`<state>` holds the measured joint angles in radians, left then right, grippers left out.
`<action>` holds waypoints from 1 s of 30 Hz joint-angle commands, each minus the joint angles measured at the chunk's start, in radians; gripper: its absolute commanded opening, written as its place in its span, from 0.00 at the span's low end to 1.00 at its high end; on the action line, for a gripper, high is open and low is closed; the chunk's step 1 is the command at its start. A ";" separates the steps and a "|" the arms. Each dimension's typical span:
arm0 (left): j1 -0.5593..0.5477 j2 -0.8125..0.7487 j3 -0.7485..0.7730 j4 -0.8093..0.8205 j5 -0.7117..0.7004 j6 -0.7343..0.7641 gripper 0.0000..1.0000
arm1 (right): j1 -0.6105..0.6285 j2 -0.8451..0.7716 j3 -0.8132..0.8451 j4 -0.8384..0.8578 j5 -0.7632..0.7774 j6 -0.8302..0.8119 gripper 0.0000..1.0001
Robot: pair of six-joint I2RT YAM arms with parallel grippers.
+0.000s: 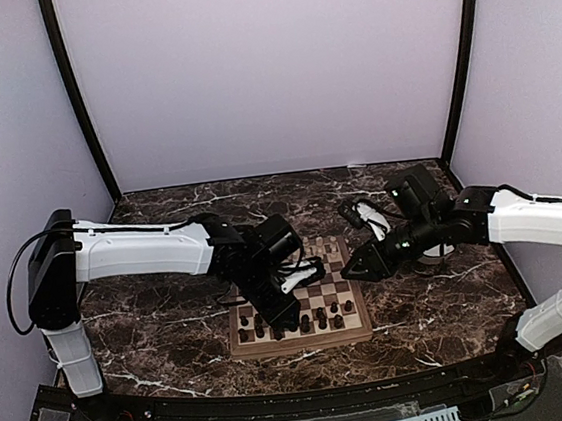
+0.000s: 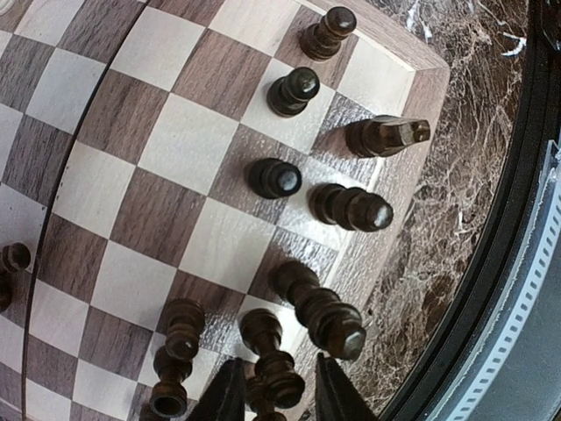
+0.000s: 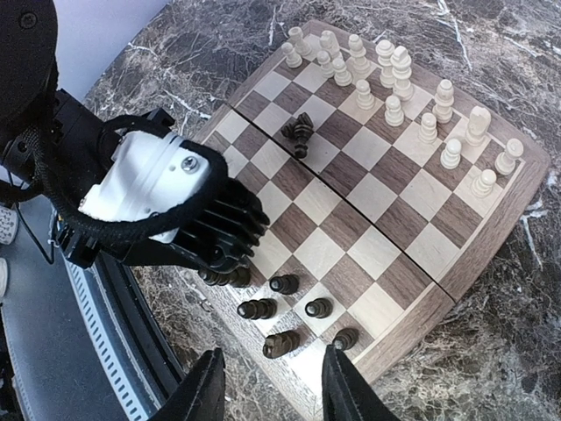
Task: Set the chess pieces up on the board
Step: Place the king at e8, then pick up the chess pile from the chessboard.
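Straddling a dark piece [image 2: 263, 338] on the board [image 2: 158, 167], the left gripper [image 2: 277, 364] has its fingers parted. A gap shows beside one finger, so the piece is judged released. It stands on the near rows. Other dark pieces [image 2: 276, 175] stand from 12 to 1 o'clock of this gripper, along the same side of the board.

At mid-board a toppled dark piece [image 3: 300, 133] lies on its side, apart from both sets. It lies at 12 o'clock from the right gripper [image 3: 272, 353], well ahead. Its long axis appears to run roughly from 12 to 6 o'clock, but the shape is too small to be sure.

The right gripper is part open and empty, above the board's right edge. It is judged the farther tool from the toppled piece. The cream pieces [image 3: 399, 74] stand at its 1 o'clock.

No brand, label or writing is legible.
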<state>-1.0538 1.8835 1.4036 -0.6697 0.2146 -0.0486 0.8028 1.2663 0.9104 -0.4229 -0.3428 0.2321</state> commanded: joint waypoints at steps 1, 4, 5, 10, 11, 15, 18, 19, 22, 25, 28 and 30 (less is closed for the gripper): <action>-0.005 -0.005 0.014 -0.029 0.016 0.009 0.31 | -0.005 0.011 -0.007 0.020 -0.005 -0.015 0.39; -0.005 -0.020 0.029 -0.050 0.018 0.017 0.32 | -0.006 0.014 -0.002 0.021 -0.005 -0.019 0.39; -0.005 -0.037 0.040 -0.063 0.010 0.018 0.32 | -0.005 0.015 -0.001 0.020 -0.006 -0.021 0.39; 0.009 -0.141 0.121 -0.128 -0.066 0.034 0.43 | -0.006 0.018 0.014 0.010 0.000 -0.030 0.39; 0.016 -0.178 0.123 -0.127 -0.072 0.024 0.47 | -0.006 0.018 0.014 0.012 0.001 -0.030 0.39; 0.090 -0.271 0.070 -0.043 -0.061 -0.051 0.66 | -0.007 0.030 0.021 0.014 0.002 -0.033 0.39; 0.172 -0.260 0.032 0.001 -0.009 -0.127 0.69 | -0.007 0.052 0.048 0.004 0.004 -0.044 0.39; 0.184 -0.244 0.037 -0.003 -0.006 -0.155 0.67 | -0.006 0.058 0.057 -0.001 0.008 -0.048 0.39; 0.206 -0.164 0.090 -0.051 -0.032 -0.187 0.64 | -0.006 0.077 0.085 -0.015 0.019 -0.060 0.39; 0.211 -0.130 0.104 -0.043 -0.060 -0.226 0.59 | -0.006 0.090 0.105 -0.031 0.020 -0.075 0.39; 0.236 -0.121 0.084 0.000 -0.057 -0.283 0.55 | -0.005 0.098 0.115 -0.047 0.029 -0.083 0.39; 0.263 -0.134 0.056 0.034 -0.058 -0.339 0.54 | -0.006 0.090 0.114 -0.048 0.029 -0.078 0.39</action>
<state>-0.8318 1.8023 1.4845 -0.6788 0.1658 -0.2768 0.8028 1.3579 0.9974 -0.4580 -0.3309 0.1688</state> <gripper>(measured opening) 0.535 0.389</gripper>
